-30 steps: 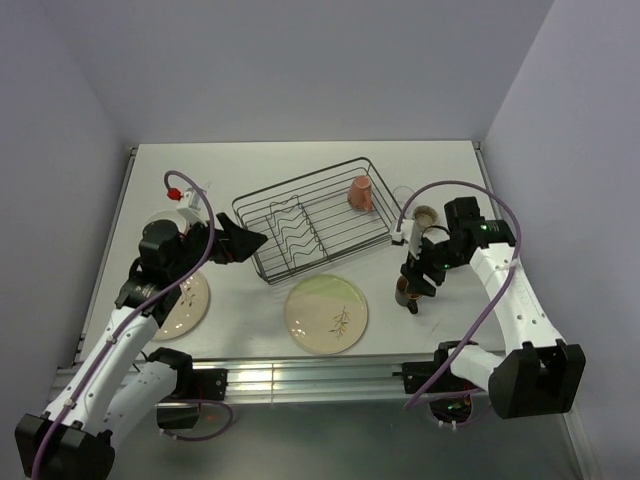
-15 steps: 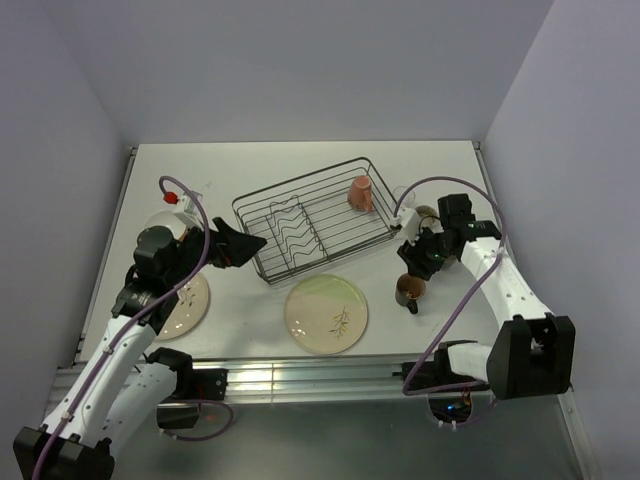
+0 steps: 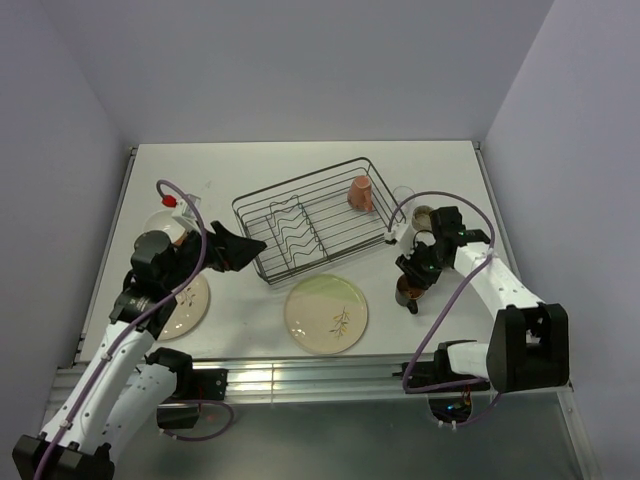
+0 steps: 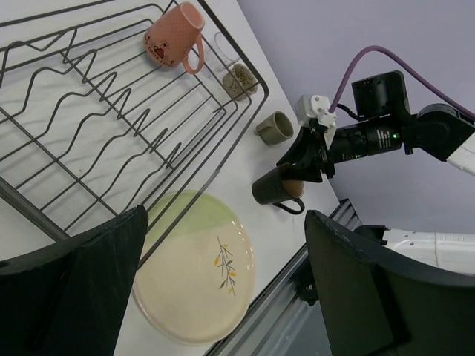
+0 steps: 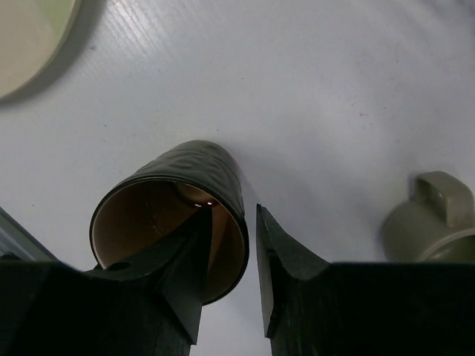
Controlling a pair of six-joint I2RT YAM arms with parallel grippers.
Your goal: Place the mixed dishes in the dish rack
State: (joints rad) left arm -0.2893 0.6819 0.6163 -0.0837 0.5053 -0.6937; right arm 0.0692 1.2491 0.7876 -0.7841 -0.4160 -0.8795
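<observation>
- Right gripper (image 5: pixel 231 216): its fingers straddle the rim of the dark brown ribbed ceramic mug (image 5: pixel 185 178), one inside and one outside. A sliver of gap shows; it is not clamped yet.
- The mug rests on the white table (image 3: pixel 450 180), at 4 o'clock from the black wire dish rack (image 3: pixel 297 181).
- I would pinch the wall firmly before lifting.
- Left gripper (image 3: pixel 243 245): spread wide and empty, at the rack's 8 o'clock.

White table top (image 3: pixel 300 160), matte, a few dark specks. Plain lavender walls (image 3: pixel 300 60) close it in at back, left and right. Aluminium rail (image 3: pixel 300 378) along near table edge. Grey floor (image 3: pixel 330 440) below. Soft even light, faint shadows.
</observation>
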